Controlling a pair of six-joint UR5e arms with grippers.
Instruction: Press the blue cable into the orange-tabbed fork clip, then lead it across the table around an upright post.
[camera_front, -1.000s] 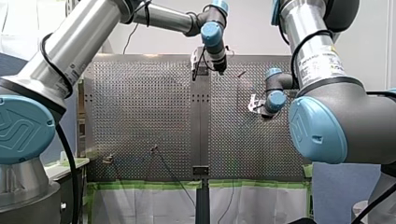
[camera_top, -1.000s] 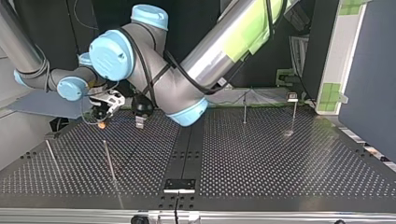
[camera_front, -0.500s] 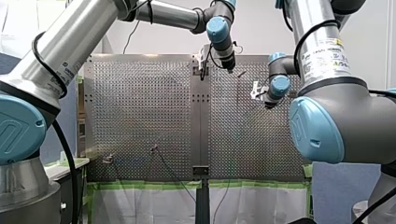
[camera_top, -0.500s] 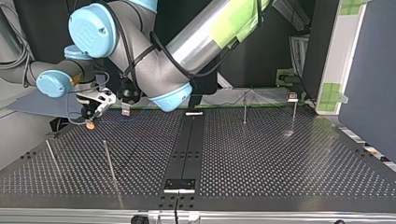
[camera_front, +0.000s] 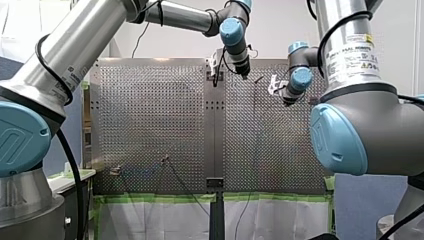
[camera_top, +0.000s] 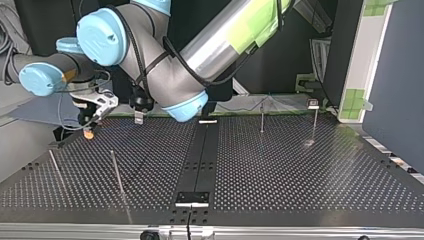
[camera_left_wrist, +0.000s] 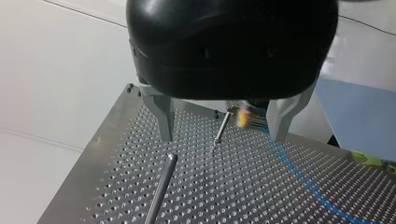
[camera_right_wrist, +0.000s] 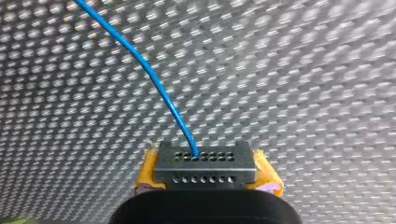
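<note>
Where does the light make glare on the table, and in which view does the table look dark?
Front view: the table gleams pale all over. Top view: it looks dark, with one small bright patch at the foot of a post. Left wrist view: evenly bright. Right wrist view: strong highlights between the holes, yet the blue cable stands out well.

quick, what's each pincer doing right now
left pincer: open, nothing between its fingers
right pincer: shut on the blue cable
</note>
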